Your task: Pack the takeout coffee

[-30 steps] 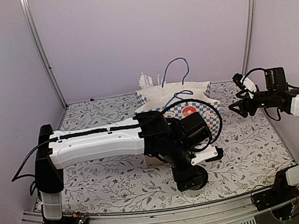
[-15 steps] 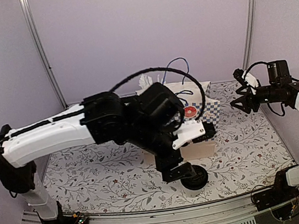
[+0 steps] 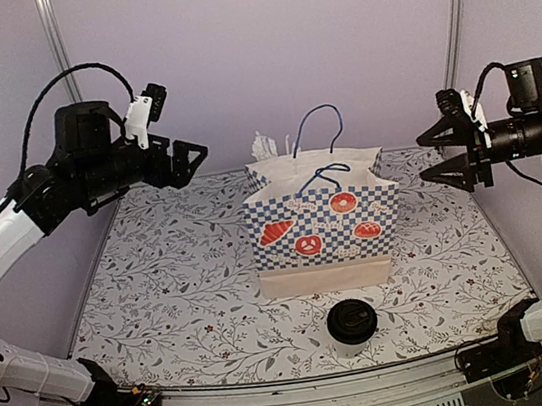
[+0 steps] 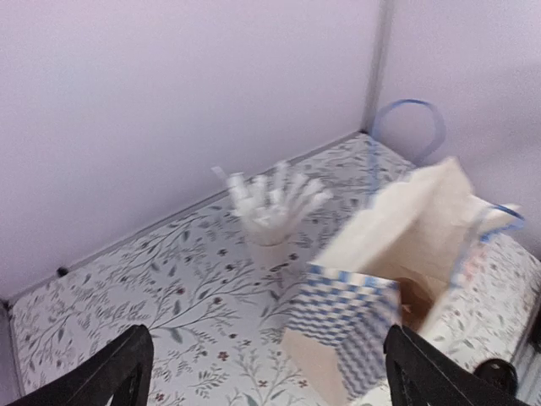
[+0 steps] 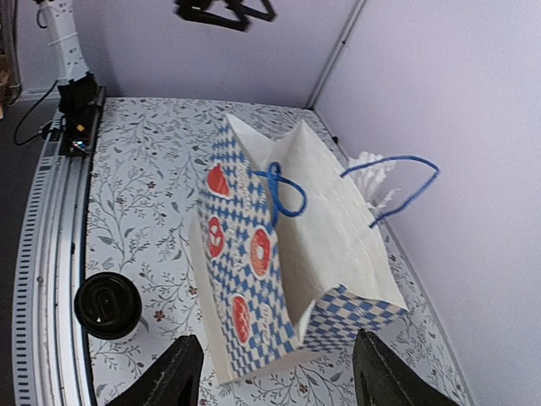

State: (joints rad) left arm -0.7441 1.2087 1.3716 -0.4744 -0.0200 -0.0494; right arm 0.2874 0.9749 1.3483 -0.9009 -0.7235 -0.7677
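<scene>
Top view, takeout coffee (image 3: 352, 323): stands upright with its black lid on, at the near edge of the table (image 3: 162, 289). It is outside the bag and apart from it.
Top view, paper bag (image 3: 320, 226): checkered blue and white, upright at mid-table with its mouth open. Its contents cannot be seen from this angle.
Top view, straw cup (image 3: 264, 149): just behind the bag's far left corner; white straws stick out of it.
Top view, left gripper (image 3: 184, 161): raised above the far left corner of the table, jaws spread wide, holding nothing.
Top view, right gripper (image 3: 446, 153): raised above the right edge of the table, jaws apart, holding nothing.
Left wrist view, straw cup (image 4: 270, 222): filled with white straws, near the far edge.
Left wrist view, bag (image 4: 359, 317): mouth open. A brown patch shows low inside; what it is cannot be told.
Right wrist view, bag (image 5: 283, 254): mouth wide open, showing pale inner walls.
Right wrist view, coffee (image 5: 108, 306): on the table beside the bag's printed face, near the rail.
Right wrist view, fingers (image 5: 176, 374): set apart, with nothing between them.
</scene>
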